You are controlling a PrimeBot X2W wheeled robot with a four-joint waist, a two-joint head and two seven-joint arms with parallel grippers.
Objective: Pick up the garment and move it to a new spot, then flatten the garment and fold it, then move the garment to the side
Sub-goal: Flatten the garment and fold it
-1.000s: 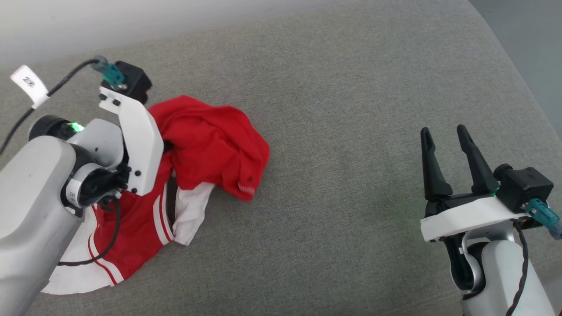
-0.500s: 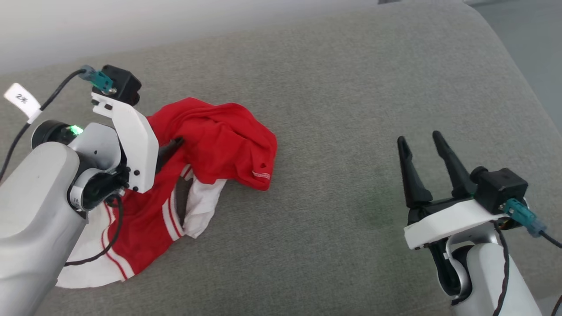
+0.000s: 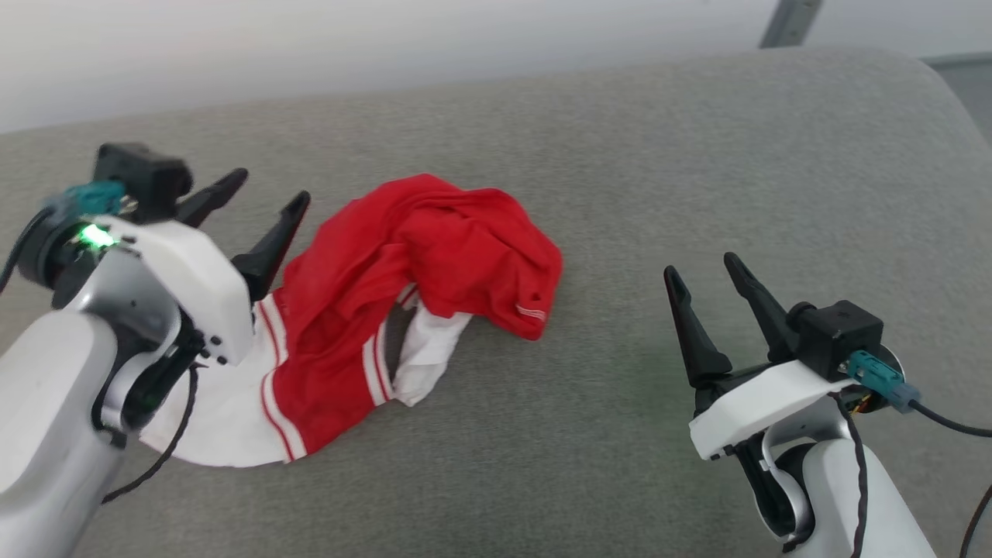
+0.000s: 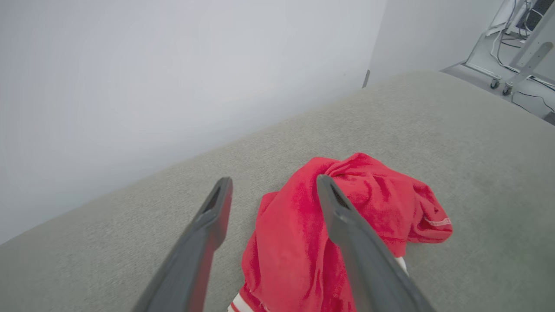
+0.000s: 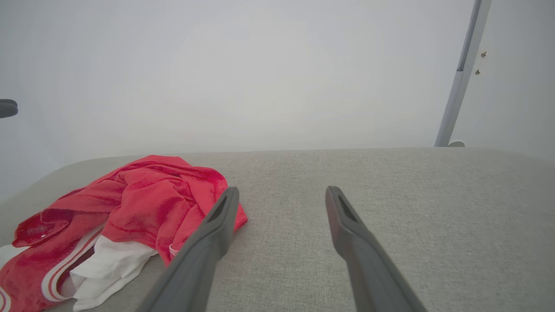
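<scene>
The garment [image 3: 434,256] lies crumpled in a heap on the grey cushion [image 3: 697,155], red folds uppermost, white sleeve and striped trim toward the near left. My left gripper [image 3: 271,187] is open just left of the heap, raised off it, nothing between its fingers. In the left wrist view the garment [image 4: 386,203] sits beyond and below my left gripper [image 4: 274,181], whose right finger overlaps it in the picture. My right gripper [image 3: 701,267] stands open over bare cushion, well to the right. In the right wrist view the garment [image 5: 143,195] lies left of the right gripper [image 5: 282,190].
A pale wall runs along the cushion's far edge. A metal post [image 3: 784,23] stands behind the far right corner, and a wheeled metal frame [image 4: 514,65] is on the floor beyond it. The cushion rounds off at its right edge [image 3: 961,116].
My left gripper has opened, let go of the garment and drawn back to its left. The heap has settled on the cushion. The head camera has shifted; the right gripper stays open.
</scene>
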